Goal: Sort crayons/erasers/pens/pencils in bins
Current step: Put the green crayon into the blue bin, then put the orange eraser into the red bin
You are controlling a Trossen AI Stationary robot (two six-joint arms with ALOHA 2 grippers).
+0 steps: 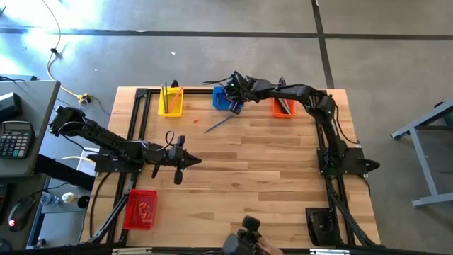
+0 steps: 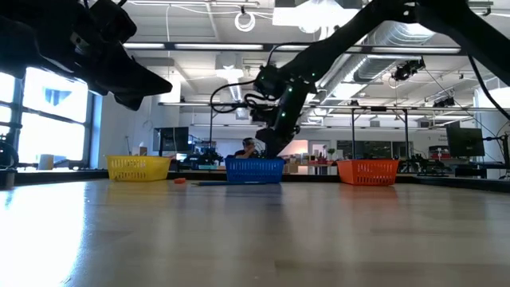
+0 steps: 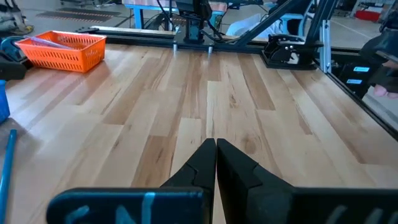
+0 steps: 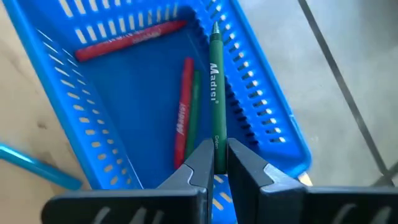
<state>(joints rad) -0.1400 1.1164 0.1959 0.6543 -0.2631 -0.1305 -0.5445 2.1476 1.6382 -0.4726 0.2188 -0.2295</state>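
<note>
Green pencil (image 4: pixel 215 81) is pinched between the nearly closed fingers of the right gripper (image 4: pixel 216 163), directly above the blue bin (image 4: pixel 261 112); we judge further closing comes next.

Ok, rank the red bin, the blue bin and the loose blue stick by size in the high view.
1. Red bin, largest.
2. Blue bin, partly hidden under the right gripper, so unsure.
3. Blue stick, thinnest.

A wooden table (image 1: pixel 269 184) stands on grey floor, with a calculator (image 1: pixel 15 138) on a side desk (image 1: pixel 39 95).
</note>
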